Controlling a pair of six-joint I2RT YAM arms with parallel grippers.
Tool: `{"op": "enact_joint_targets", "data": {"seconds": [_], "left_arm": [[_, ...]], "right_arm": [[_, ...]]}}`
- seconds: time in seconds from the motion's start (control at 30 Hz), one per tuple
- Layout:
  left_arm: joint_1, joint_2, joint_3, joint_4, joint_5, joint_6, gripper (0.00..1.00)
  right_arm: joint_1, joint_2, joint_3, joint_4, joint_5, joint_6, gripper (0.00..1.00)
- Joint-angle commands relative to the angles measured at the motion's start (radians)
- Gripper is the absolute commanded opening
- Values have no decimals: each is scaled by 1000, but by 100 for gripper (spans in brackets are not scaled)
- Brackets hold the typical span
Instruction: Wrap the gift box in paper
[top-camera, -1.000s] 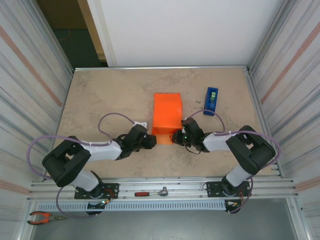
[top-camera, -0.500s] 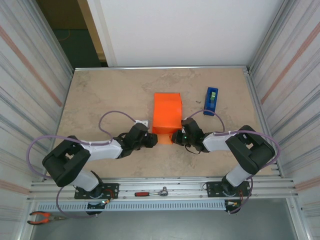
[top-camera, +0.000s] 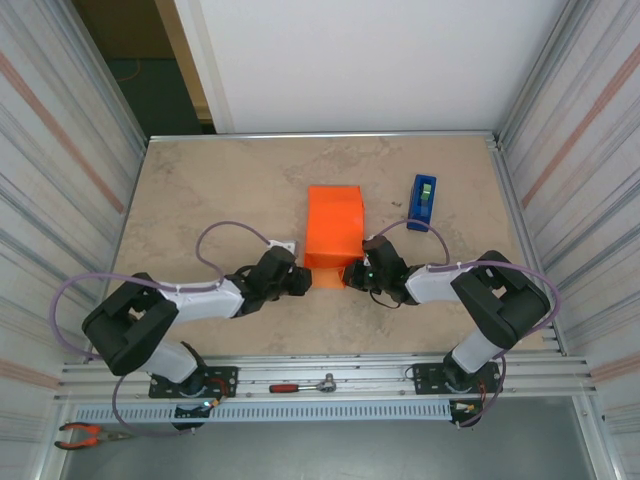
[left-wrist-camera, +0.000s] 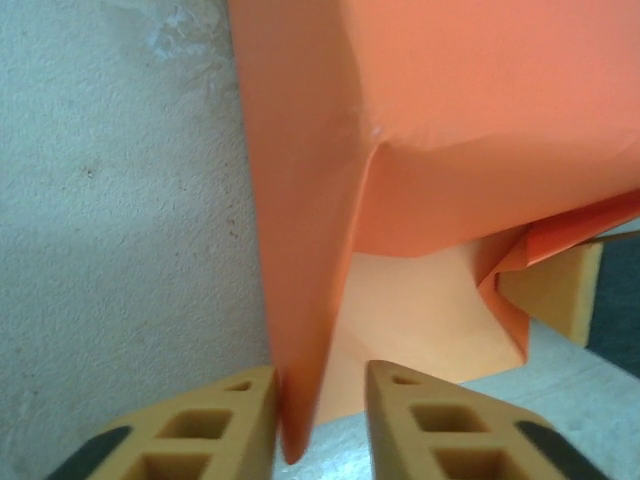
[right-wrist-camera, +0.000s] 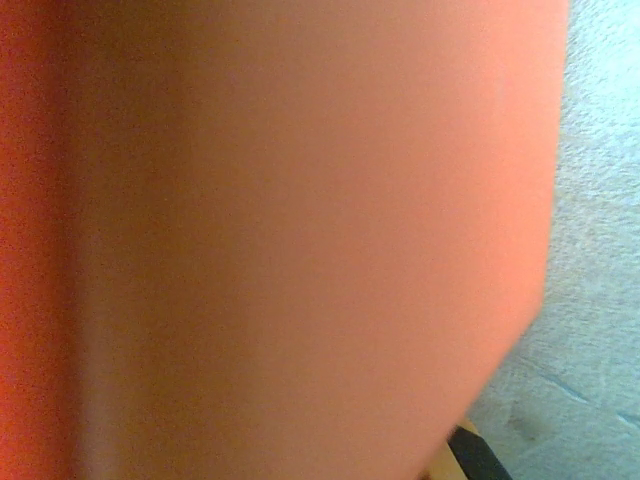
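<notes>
The paper (top-camera: 333, 225) lies draped over the gift box (left-wrist-camera: 415, 330) near the middle of the bench (top-camera: 200, 190), the paper's pale lower flap showing at the open end; the left tool (top-camera: 303, 281) straddles the left flap, jaws apart and not yet pinching, likely to fold it inward; the right tool (top-camera: 352, 272) is closed against the parcel's near right corner, apparently steadying it; whether it nips paper cannot be told.

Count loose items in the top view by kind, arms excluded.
Orange paper: 1
Blue tape dispenser: 1
Hand tools: 2, the pliers and the red-handled tool
Total: 4
</notes>
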Motion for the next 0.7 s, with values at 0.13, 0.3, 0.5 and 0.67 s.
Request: {"op": "enact_joint_targets", "data": {"seconds": [0.13, 0.3, 0.5, 0.67], "left_arm": [[-3, 21, 11, 6, 5, 13, 12], [-7, 10, 26, 3, 15, 14, 3], [-7, 1, 49, 14, 32, -21, 3], [-7, 34, 79, 57, 69, -64, 2]], "right_arm": [[18, 32, -13, -74, 5, 15, 0], [19, 31, -12, -74, 5, 15, 0], [22, 35, -11, -72, 7, 15, 0], [26, 41, -10, -72, 6, 17, 0]]}}
